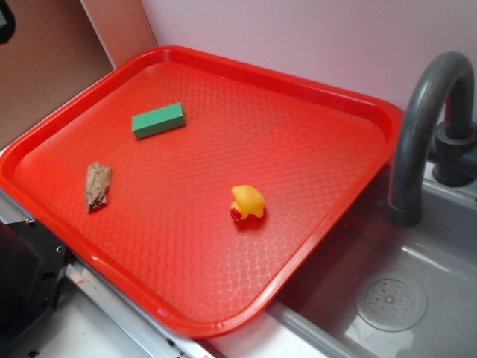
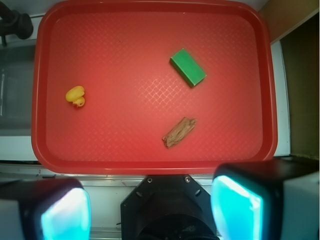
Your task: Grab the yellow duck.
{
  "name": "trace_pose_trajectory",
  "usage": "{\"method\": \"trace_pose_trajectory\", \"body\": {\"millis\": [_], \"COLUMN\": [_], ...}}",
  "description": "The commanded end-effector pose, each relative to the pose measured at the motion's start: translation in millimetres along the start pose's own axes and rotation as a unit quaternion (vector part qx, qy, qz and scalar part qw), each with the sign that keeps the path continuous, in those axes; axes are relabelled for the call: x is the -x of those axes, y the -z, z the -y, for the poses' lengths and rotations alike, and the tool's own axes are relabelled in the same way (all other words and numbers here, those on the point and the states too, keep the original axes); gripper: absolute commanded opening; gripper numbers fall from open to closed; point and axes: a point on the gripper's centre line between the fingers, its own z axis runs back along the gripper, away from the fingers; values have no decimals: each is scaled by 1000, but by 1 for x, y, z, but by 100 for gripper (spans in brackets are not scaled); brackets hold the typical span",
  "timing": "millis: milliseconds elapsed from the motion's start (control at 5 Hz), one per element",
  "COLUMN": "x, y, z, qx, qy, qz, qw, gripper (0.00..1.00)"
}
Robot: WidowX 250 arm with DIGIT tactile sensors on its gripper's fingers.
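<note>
The yellow duck [image 1: 247,202] [image 2: 75,95], small with a red beak, sits alone on the red tray [image 1: 328,97] [image 2: 150,165], towards the side nearest the sink. In the wrist view my gripper [image 2: 150,210] hangs high above the tray's near edge, far from the duck. Its two cyan pads [image 2: 235,207] stand wide apart with nothing between them, so it is open. Only a sliver of the gripper shows in the exterior view.
A green block [image 1: 159,120] [image 2: 188,67] and a brown rough lump [image 1: 98,185] [image 2: 179,132] also lie on the tray. A grey sink [image 1: 395,298] with a curved faucet [image 1: 421,119] adjoins the tray. The robot's black base [image 2: 167,210] sits below the gripper.
</note>
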Motion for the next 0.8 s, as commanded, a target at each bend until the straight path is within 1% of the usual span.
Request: {"method": "trace_pose_trajectory", "body": {"millis": [0, 200, 400, 600], "x": [0, -28, -43, -60], "y": [0, 20, 32, 58], "z": [0, 26, 36, 59], "qx": [0, -25, -4, 8], "qy": [0, 128, 204, 257], "qz": [0, 28, 55, 60], "qw": [1000, 991, 977, 965], "gripper": [100, 100, 100, 100]}}
